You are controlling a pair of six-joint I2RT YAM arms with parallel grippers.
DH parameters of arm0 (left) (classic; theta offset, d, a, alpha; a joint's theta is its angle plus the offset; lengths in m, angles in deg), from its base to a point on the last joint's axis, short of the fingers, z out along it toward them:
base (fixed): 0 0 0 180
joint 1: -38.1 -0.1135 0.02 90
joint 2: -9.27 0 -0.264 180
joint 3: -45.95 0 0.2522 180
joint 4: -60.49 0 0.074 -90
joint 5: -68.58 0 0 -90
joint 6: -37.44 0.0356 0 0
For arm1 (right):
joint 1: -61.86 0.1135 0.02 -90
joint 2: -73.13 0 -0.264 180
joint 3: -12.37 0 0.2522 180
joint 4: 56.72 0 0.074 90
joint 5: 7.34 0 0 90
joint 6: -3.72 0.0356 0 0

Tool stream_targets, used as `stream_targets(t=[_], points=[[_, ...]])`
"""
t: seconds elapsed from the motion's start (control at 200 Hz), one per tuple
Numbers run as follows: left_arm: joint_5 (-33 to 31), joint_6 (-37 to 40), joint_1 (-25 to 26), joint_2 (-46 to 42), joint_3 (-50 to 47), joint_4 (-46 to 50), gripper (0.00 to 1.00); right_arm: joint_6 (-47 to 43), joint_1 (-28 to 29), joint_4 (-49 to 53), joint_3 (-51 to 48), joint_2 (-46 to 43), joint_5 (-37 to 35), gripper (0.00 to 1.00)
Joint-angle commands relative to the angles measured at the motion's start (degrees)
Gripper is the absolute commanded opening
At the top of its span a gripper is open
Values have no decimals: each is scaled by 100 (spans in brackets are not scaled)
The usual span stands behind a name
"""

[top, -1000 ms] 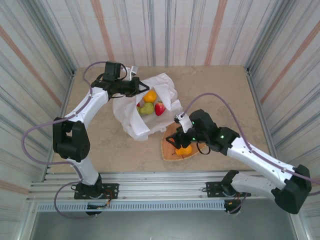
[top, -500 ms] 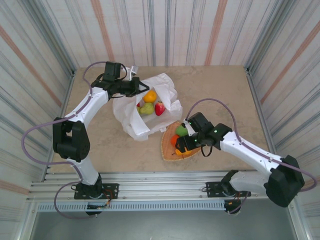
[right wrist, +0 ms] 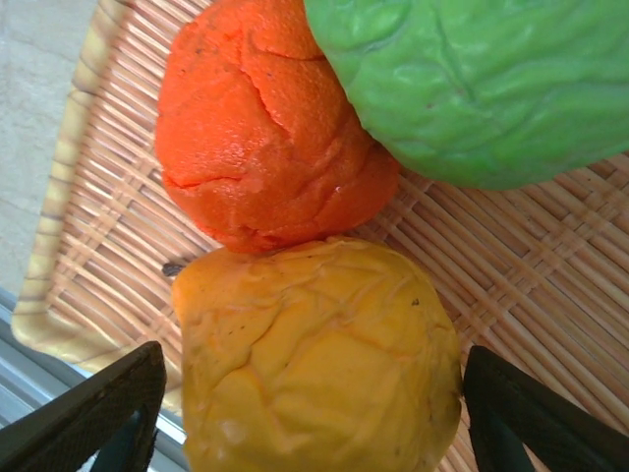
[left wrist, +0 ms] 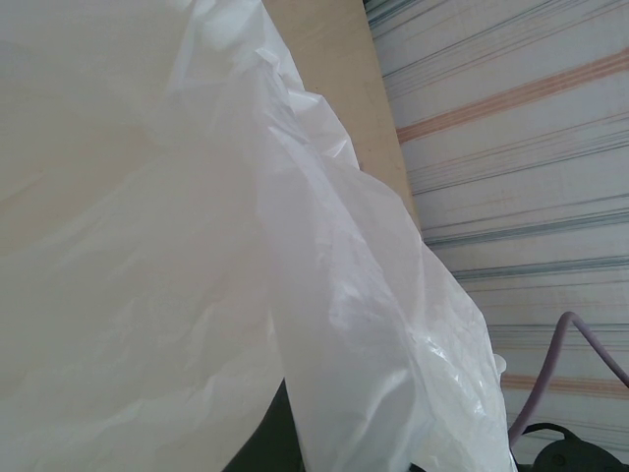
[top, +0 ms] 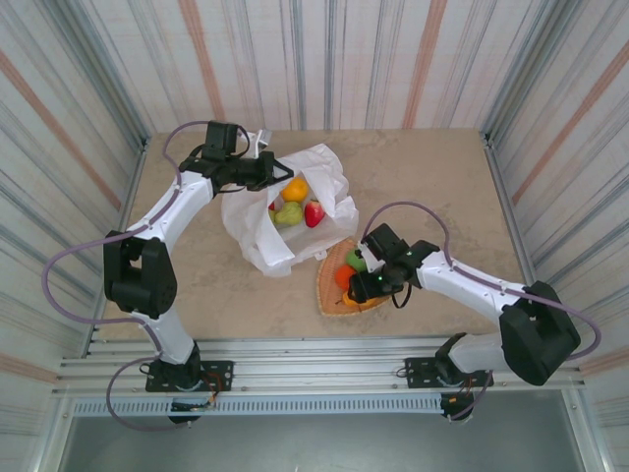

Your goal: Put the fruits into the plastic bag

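The white plastic bag [top: 263, 236] lies open at the table's middle left. My left gripper [top: 267, 177] is shut on its far rim, and the bag's film [left wrist: 197, 246] drapes over the fingers. Inside lie an orange fruit [top: 295, 189], a green one [top: 288, 213] and a red one [top: 314, 213]. On the woven tray [top: 329, 295] rest a green fruit [right wrist: 482, 88], a red-orange fruit [right wrist: 265, 147] and a yellow-orange fruit [right wrist: 314, 364]. My right gripper [top: 362, 292] is low over the tray. It is open, with its fingers [right wrist: 88, 423] on either side of the yellow-orange fruit.
The tray's raised rim [right wrist: 59, 197] runs close to the table's near edge and the metal rail [top: 314, 349]. Bare tabletop [top: 423, 177] lies to the right of the bag. Striped walls close in the table on three sides.
My right gripper has dropped to the near end of the tray, uncovering the green and red-orange fruits and straddling the yellow-orange one. The left arm and bag have not moved.
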Motion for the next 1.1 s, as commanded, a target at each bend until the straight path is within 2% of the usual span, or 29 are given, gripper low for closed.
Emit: stream_targets(t=[0.0, 0.391, 0.676, 0.812, 0.882, 1.097], points=[[68, -10, -19, 38, -5, 47, 0, 0, -60, -120, -124, 86, 55, 76], [64, -10, -16, 29, -12, 47, 0, 18, -106, 153, -214, -282, 44, 56], [64, -14, -18, 44, -5, 47, 0, -88, -105, 142, -69, -1606, 299, 53], [63, -11, -21, 40, -9, 47, 0, -104, -37, -310, 341, -1740, 418, 52], [63, -10, -17, 39, -9, 47, 0, -208, 172, -529, 609, -1619, 182, 52], [72, -18, -12, 54, -5, 56, 0, -520, 832, -1363, 1326, -725, -1216, 52]])
